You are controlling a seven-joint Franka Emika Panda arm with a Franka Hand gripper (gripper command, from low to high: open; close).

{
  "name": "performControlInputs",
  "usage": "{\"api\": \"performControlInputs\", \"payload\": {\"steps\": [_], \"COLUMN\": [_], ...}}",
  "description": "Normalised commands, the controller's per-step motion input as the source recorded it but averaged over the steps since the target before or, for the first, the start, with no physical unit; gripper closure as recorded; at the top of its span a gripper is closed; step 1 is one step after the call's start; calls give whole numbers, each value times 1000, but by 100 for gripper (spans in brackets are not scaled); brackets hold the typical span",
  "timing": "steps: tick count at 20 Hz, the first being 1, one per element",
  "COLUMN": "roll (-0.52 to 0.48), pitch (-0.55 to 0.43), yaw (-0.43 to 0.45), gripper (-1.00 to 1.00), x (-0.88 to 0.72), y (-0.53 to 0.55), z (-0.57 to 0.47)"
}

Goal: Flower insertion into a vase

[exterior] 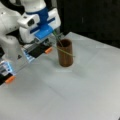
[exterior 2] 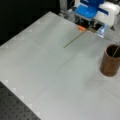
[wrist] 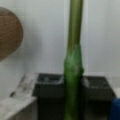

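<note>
1. The vase (exterior: 65, 53) stood upright on the table (exterior: 75, 95) — a dark-brown cylinder, seen near the right edge in a front view (exterior 2: 110, 63).
2. A thin green stem (exterior: 65, 52) lay across the vase's rim, one end inside.
3. The end effector (exterior 2: 90, 27) hovered just beside the vase, above the table.
4. It was clenched on another flower stem (wrist: 73, 62) — the wrist view showed the stem pinched between the dark pads (wrist: 47, 86).
5. In a front view that stem (exterior 2: 75, 40) slanted away from the vase, over the table.
</note>
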Motion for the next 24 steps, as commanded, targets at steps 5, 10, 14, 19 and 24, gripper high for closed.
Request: {"api": "performControlInputs", "payload": {"steps": [5, 10, 14, 19, 24], "roll": [-14, 0, -4, -14, 16], "pitch": [49, 29, 10, 6, 6], "yaw": [-73, -78, -112, -103, -73], "gripper": [100, 100, 100, 100, 100], "x": [-111, -177, -213, -232, -267], "y": [174, 260, 343, 376, 421], "z": [-1, 22, 32, 13, -10]}}
